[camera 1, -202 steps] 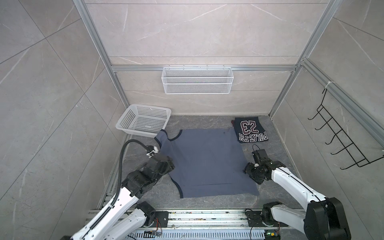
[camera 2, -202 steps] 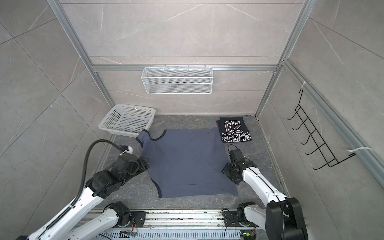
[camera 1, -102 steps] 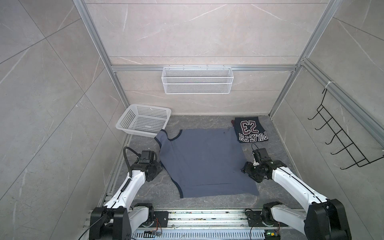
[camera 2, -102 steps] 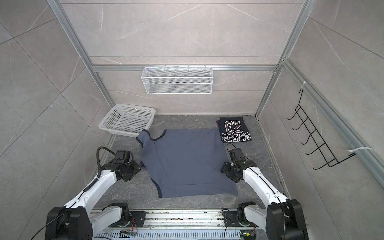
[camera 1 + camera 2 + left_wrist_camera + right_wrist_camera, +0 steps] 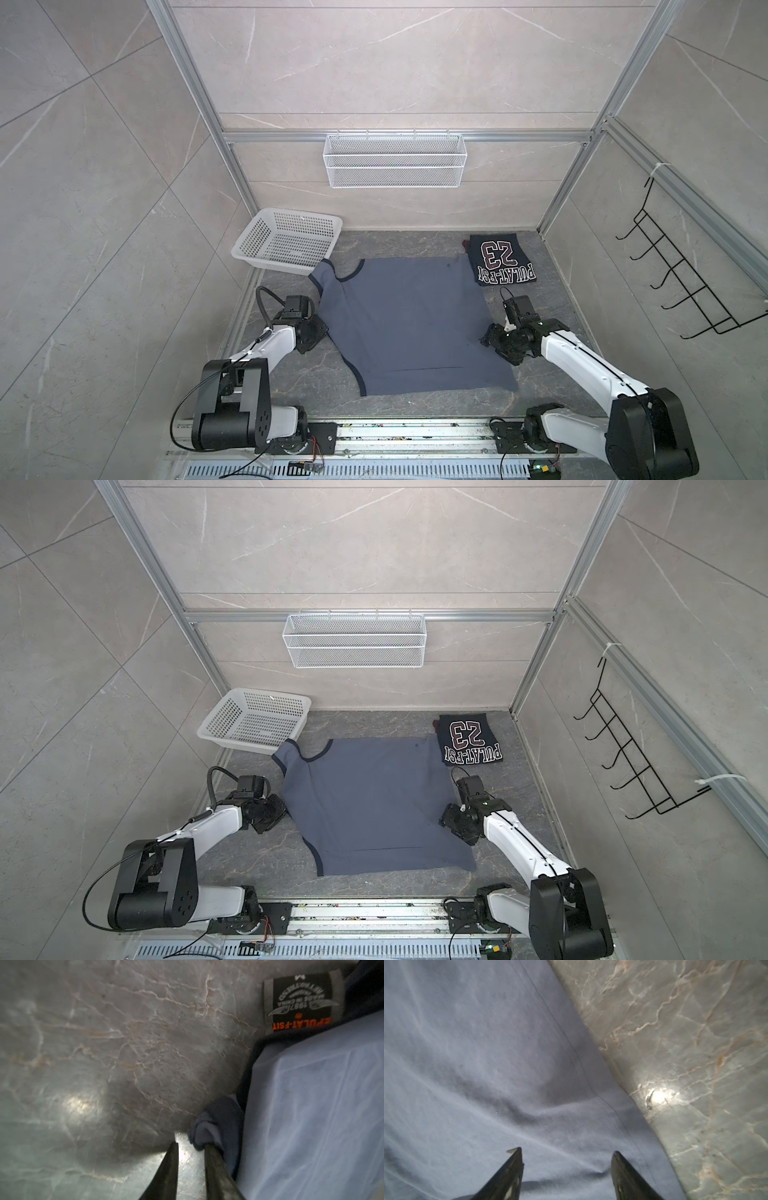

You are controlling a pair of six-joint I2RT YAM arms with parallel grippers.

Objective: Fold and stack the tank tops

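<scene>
On the grey marbled tabletop point(image 5: 415, 245), in both top views, the slate-blue tank top point(image 5: 411, 324) lies spread flat in the middle, one strap reaching the white basket point(image 5: 249, 249). The navy tank top point(image 5: 500, 259) sits folded just beside its far right corner, lettering up. The left gripper point(image 5: 320, 330) sits low at the spread top's left edge, the right gripper point(image 5: 488, 338) at its right edge. In the left wrist view the fingers point(image 5: 214, 1159) stand nearly together with a thin strip of bare surface between them, and a bunched fold of cloth touches one tip. Through the blur I cannot tell whether any of it is pinched. A black neck label point(image 5: 301, 999) lies beyond. In the right wrist view the jaws are spread wide over the cloth near its stitched hem point(image 5: 571, 1057), holding nothing.
</scene>
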